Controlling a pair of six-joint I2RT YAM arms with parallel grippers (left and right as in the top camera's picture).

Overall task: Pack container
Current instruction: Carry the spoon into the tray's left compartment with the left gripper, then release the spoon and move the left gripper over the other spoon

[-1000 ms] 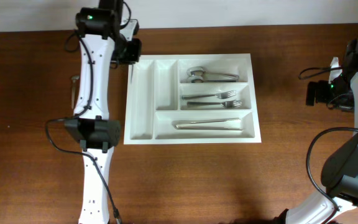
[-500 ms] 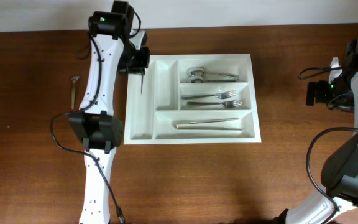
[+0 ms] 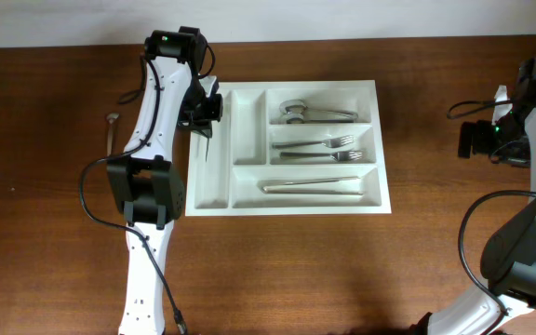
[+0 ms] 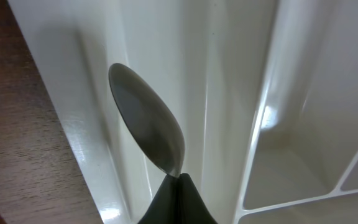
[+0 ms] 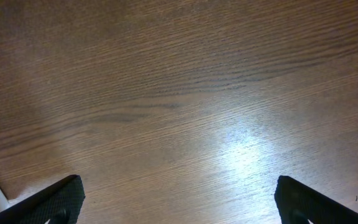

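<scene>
While the left gripper [image 4: 179,190] is pinching the spoon [image 4: 146,135] just behind its bowl above the leftmost narrow slot [image 3: 210,177] of the tray [image 3: 287,210] lying mid-table, it should be lowering it lengthwise and releasing low, with the right gripper [image 5: 178,208] hanging wide open over the table [image 5: 179,93].

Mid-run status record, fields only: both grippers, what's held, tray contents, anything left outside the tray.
left gripper: shut on a metal spoon
held item position: rounded end over the container, in its leftmost narrow compartment
right gripper: open, empty, above bare table
top long compartment: spoons
middle long compartment: forks
bottom long compartment: knives, apparently
second narrow compartment: empty
outside tray: one small utensil on the table, left of the left arm
</scene>
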